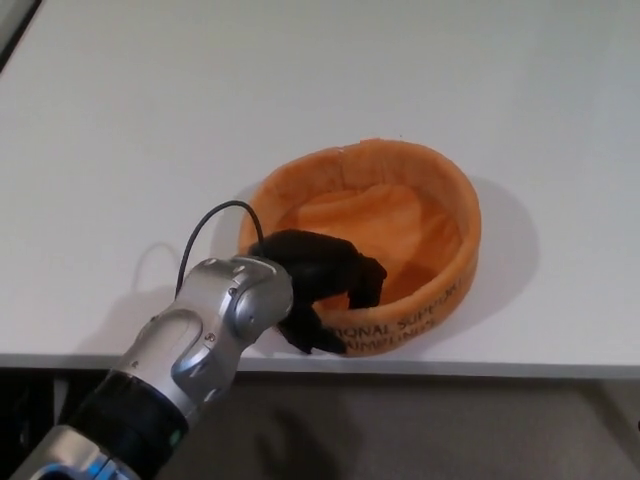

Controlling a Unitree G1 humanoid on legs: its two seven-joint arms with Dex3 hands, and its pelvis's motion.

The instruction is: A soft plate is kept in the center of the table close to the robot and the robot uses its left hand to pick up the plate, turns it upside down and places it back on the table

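At the table's [300,100] near edge you find one soft orange plate [420,215], upright, nothing inside but fingers. Its printed lettering is partly hidden. The left hand [320,285] pinches the near wall, fingers inside, thumb outside. Your right hand is out of frame.

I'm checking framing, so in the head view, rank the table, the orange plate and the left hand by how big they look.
1. Table, filling most of the frame.
2. Orange plate.
3. Left hand, gripping the plate's near wall; nearer the camera, yet it looks smallest.

The plate [400,215] sits on the table [150,120] near its front edge.
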